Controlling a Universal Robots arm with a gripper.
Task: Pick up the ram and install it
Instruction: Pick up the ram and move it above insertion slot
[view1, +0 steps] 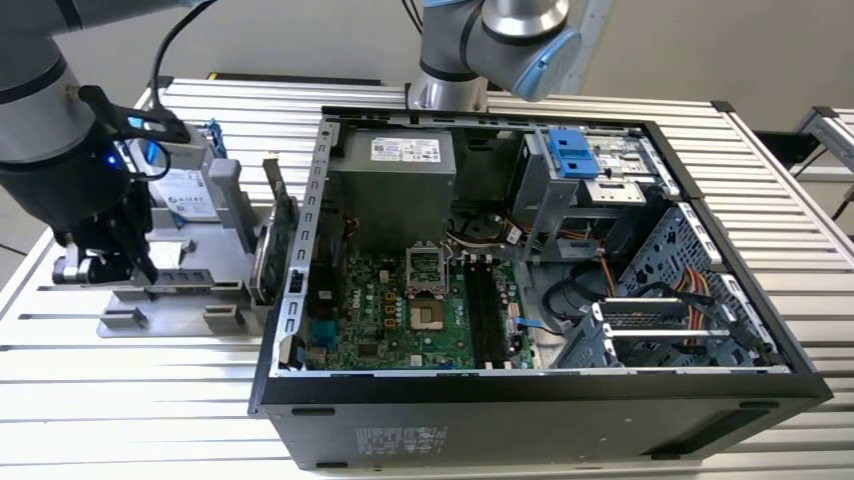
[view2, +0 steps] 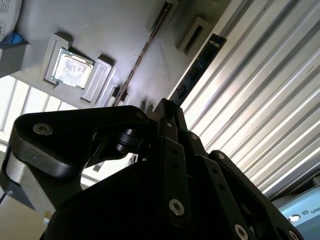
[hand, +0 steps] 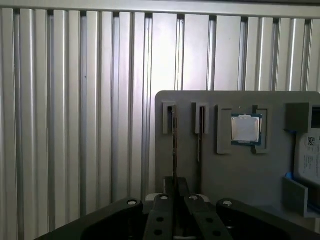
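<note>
- The gripper (hand: 176, 190) has its jaws clenched on the near end of the ram (view2: 200, 70).
- The ram stands on edge at the grey holder (hand: 240, 175) on the tabletop (hand: 75, 125), its long axis running straight out from the jaws.

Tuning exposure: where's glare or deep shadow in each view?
Exterior view: even light, computer case interior in shadow. Second wrist view: table slats and CPU glare, gripper a black silhouette, ram dark. First wrist view: slats streaked with reflections.
</note>
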